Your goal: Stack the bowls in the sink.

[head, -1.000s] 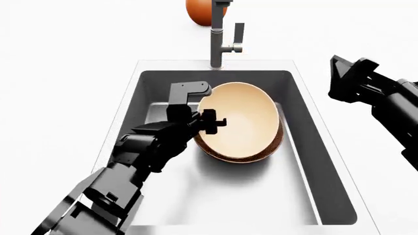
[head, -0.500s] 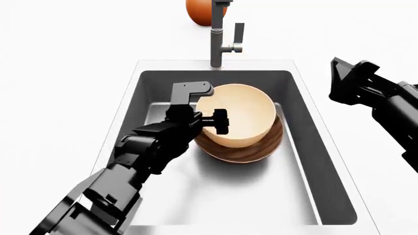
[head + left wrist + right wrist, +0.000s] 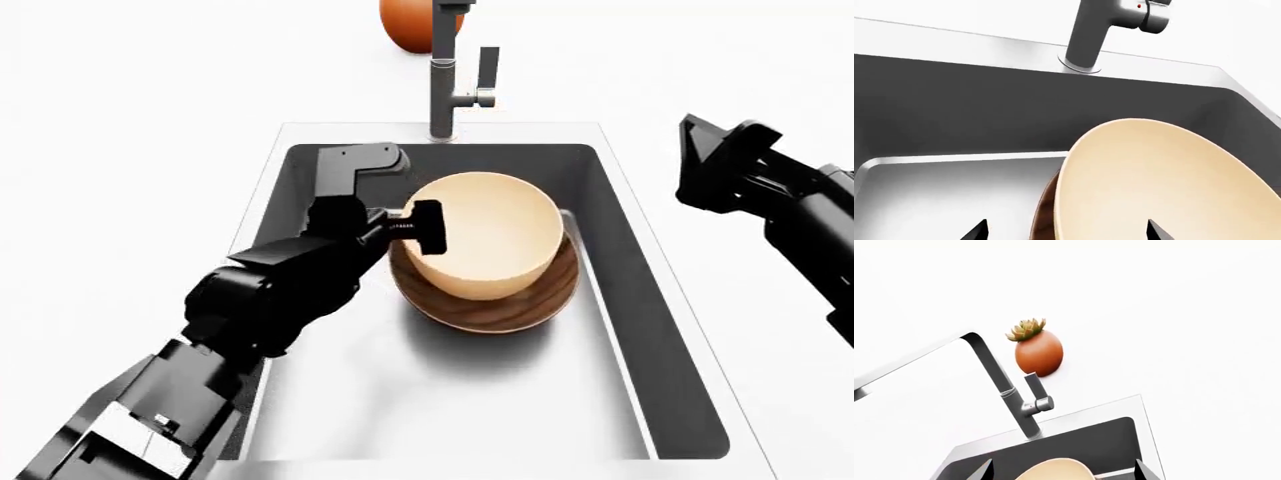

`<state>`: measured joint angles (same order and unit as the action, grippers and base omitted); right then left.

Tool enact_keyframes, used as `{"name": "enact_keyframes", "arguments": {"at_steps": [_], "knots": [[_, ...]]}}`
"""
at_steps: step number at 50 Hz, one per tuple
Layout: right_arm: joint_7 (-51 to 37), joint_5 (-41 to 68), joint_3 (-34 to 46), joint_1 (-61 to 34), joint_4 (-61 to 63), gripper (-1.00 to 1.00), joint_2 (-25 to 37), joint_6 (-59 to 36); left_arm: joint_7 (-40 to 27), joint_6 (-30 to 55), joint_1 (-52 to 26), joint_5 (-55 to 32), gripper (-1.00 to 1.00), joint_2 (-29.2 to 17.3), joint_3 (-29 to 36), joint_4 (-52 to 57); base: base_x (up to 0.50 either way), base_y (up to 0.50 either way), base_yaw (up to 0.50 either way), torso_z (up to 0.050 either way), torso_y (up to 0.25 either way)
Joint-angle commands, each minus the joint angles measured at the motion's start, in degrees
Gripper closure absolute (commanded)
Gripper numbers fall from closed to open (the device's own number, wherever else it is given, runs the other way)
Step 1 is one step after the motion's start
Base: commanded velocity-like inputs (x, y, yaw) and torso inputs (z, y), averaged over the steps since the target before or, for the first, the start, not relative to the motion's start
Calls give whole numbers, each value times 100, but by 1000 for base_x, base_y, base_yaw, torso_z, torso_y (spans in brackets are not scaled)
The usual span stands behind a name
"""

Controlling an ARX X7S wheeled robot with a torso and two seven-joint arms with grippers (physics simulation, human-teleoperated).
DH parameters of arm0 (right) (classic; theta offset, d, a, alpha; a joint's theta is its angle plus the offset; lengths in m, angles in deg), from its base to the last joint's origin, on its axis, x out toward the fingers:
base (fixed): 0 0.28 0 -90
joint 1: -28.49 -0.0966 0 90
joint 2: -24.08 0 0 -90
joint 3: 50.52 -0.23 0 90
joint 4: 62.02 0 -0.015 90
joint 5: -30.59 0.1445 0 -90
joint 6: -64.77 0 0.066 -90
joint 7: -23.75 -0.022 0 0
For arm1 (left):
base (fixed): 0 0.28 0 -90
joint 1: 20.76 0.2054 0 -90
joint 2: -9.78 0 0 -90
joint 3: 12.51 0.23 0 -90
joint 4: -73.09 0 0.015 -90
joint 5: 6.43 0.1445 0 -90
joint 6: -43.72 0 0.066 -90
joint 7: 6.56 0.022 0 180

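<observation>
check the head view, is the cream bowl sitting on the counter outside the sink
No, the cream bowl rests in the wooden bowl inside the sink.

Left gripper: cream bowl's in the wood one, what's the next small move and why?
Probably lift the left gripper straight up and clear. The cream bowl already sits inside the wooden bowl in the sink, and the open jaws straddle its rim, so sideways motion could tip it.

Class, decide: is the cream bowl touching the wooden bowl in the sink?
Touching. In the head view the cream bowl sits inside the wooden bowl, whose rim rings its base with no gap between them; the left wrist view shows the same nesting.
</observation>
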<state>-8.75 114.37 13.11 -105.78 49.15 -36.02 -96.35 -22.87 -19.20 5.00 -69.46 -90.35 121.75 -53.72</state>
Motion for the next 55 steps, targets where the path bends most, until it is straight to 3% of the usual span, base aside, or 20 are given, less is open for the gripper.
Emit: {"name": "enact_keyframes", "arguments": {"at_steps": [1,23,38,55], "knots": [[-103,121,22,-49,5,-100,33,13,-379,101,40,-142,-100,-373,-131,768,0,0,0,0,0],[-329,422,102,-269,57,-100,89,49,-1117,175,142,-310,-100,-1584,-497,2877,0,0,0,0,0],[-1238,1412,162,-684,227,-100,389,-25,-1820,382,262,-688,-100,-2604,-908,4504,0,0,0,0,0],[-1655,2100,20,-689,471,-100,640,137,-2135,358,392,-802,-100,-3036,-1140,5024,0,0,0,0,0]]}}
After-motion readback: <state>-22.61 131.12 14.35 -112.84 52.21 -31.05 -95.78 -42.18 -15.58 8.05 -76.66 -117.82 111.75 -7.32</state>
